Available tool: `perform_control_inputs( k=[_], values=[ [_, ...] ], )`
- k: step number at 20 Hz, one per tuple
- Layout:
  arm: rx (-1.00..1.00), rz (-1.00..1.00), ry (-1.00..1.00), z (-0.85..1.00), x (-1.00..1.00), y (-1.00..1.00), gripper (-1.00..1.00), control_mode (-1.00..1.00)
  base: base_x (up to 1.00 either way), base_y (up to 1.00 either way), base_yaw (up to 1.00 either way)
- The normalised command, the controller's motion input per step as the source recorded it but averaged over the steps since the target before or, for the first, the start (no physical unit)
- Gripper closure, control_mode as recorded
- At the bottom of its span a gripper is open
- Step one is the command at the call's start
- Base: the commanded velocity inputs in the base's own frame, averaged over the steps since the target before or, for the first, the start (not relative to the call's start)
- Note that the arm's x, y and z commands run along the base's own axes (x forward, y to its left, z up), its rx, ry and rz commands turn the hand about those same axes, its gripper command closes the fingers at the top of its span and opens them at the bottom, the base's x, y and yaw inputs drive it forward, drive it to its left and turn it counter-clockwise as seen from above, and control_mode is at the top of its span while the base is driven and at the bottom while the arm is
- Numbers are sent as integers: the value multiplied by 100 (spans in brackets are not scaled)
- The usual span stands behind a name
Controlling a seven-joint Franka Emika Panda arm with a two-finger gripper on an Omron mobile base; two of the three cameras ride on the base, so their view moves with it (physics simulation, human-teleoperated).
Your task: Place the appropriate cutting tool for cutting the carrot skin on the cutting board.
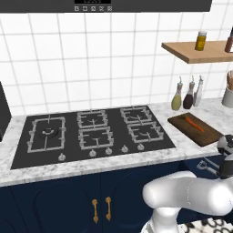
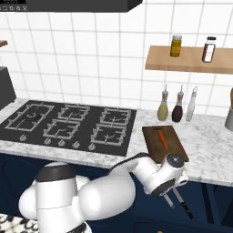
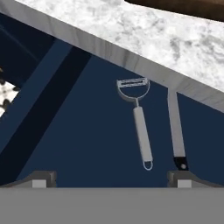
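Gripper (image 3: 112,177) low, below the marble counter (image 3: 144,35) edge, in front of the dark blue cabinet fronts (image 3: 87,135); jaws spread wide, nothing between them, fingertips (image 3: 41,179) well apart at the bottom of the hand view; a metal peeler (image 3: 139,120) lies ahead of the gripper, bladed head toward the counter edge, loop-ended handle toward the fingers; just beside it a knife (image 3: 176,127), pale blade up, dark handle end near one fingertip (the two tools lie close and roughly parallel, apart from each other); from the right base view the same peeler (image 2: 169,200) and knife (image 2: 184,205) show just below the white hand, against the cabinets; cutting board (image 2: 170,148) lies flat on the counter right of the cooktop (image 2: 68,123), near the front edge; carrot (image 2: 162,139) rests on the board's rear half, lengthwise; left base view shows the board (image 1: 207,134) angled, carrot (image 1: 195,124) on it; three bottles (image 2: 177,107) stand against the tiled wall behind the board; two jars (image 2: 176,45) on the tan wall shelf (image 2: 191,66).
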Motion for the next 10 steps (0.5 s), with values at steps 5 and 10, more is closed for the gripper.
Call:
perform_control_inputs(
  k=[5,10],
  values=[
    [-4,0,1,-39,-1,-1,-100,-100,0,0,0],
    [0,-6,0,-27,0,-12,-100,-100,0,0,0]
  ],
)
